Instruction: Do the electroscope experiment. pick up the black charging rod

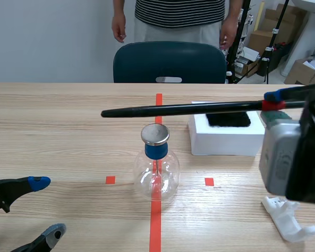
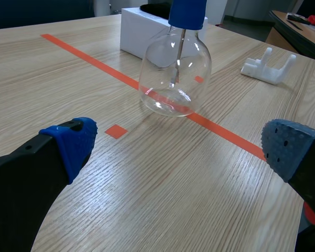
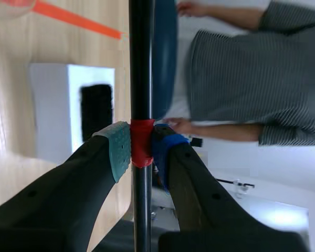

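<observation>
A long black charging rod (image 1: 184,109) with a red tape band hangs level above the table, its tip reaching left past the electroscope. My right gripper (image 1: 273,101) is shut on it at the red band (image 3: 141,142), pads pressed on either side. The electroscope is a clear glass flask (image 1: 156,176) with a blue stopper and a round metal cap (image 1: 155,134), standing on the orange-red line under the rod. My left gripper (image 1: 44,207) stands open low at the near left, the flask (image 2: 174,73) ahead of its blue pads (image 2: 76,142).
A white foam block (image 1: 226,137) with a black cloth (image 1: 228,119) on top sits right of the flask. A white plastic holder (image 1: 287,217) lies at the near right. A dark chair (image 1: 169,63) and a standing person (image 1: 178,21) are beyond the far edge.
</observation>
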Robot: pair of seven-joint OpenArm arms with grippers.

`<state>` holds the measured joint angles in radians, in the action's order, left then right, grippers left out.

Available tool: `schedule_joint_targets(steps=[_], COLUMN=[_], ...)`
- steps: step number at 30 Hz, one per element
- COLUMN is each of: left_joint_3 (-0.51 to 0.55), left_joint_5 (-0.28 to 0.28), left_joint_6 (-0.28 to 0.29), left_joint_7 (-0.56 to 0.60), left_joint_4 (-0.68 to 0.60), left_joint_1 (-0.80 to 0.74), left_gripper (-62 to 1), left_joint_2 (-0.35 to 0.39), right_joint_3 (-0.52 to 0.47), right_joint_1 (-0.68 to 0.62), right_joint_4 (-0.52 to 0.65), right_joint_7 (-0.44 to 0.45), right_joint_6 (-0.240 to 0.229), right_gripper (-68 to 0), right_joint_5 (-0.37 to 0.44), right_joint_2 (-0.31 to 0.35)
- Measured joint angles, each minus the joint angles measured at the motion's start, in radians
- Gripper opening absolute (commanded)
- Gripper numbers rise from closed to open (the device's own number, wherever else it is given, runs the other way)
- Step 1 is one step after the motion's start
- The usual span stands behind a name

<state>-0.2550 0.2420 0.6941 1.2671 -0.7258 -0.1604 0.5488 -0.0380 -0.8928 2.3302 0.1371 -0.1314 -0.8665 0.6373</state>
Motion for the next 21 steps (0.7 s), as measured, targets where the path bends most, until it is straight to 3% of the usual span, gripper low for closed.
schedule_joint_targets(steps=[4, 7, 13, 21], left_joint_3=[0.000, 0.000, 0.000, 0.000], left_joint_5=[0.000, 0.000, 0.000, 0.000], left_joint_6=[0.000, 0.000, 0.000, 0.000], left_joint_7=[0.000, 0.000, 0.000, 0.000], left_joint_4=[0.000, 0.000, 0.000, 0.001], left_joint_1=[0.000, 0.000, 0.000, 0.000], left_gripper=[1.4, 1.4, 1.4, 1.4], left_joint_2=[0.000, 0.000, 0.000, 0.000], right_joint_3=[0.001, 0.001, 0.001, 0.001], right_joint_1=[-0.106, -0.142, -0.169, -0.172], right_joint_4=[0.003, 0.001, -0.003, -0.016], right_joint_7=[0.053, 0.095, 0.143, 0.211], right_joint_6=[0.168, 0.223, 0.230, 0.232], right_gripper=[-67.5, -67.5, -67.5, -67.5], right_joint_5=[-0.121, -0.151, -0.190, -0.305], right_joint_2=[-0.095, -0.195, -0.356, -0.489])
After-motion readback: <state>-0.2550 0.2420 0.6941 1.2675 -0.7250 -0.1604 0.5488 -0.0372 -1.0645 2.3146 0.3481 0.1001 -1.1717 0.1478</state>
